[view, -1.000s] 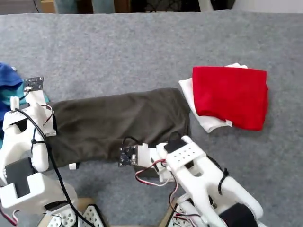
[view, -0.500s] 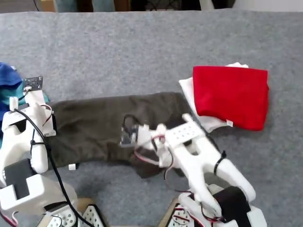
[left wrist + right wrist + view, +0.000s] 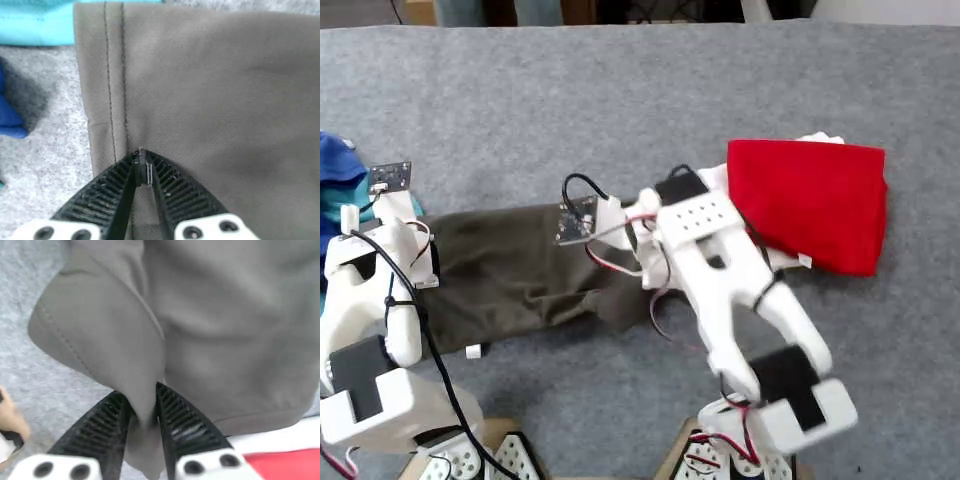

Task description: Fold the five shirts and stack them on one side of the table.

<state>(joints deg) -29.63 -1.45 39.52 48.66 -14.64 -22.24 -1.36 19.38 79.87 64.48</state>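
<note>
A grey felt-covered counter [image 3: 620,110] is stretching across the whole scene, and brown wooden furniture [image 3: 420,12] is showing past its far edge. The folded red fabric shirt [image 3: 805,200] is sitting on a folded white shirt [image 3: 823,139], and everything here is being placed from that red one. Just beside it, on the side toward the left arm, the long olive-brown cotton shirt [image 3: 510,270] is lying in a band across the counter. Well away from the red shirt, beyond the olive one, a crumpled blue shirt [image 3: 335,160] and a teal shirt [image 3: 340,195] are lying at the counter's edge.

The left gripper [image 3: 143,160] is sitting at the olive shirt's end farthest from the red shirt, its fingers [image 3: 117,182] pressed together on the cloth right by the stitched hem. The right gripper [image 3: 144,410] is working the end nearest the red shirt, its fingers [image 3: 182,422] pinching a raised fold of olive cloth, and that fold is hanging between them above the grey surface.
</note>
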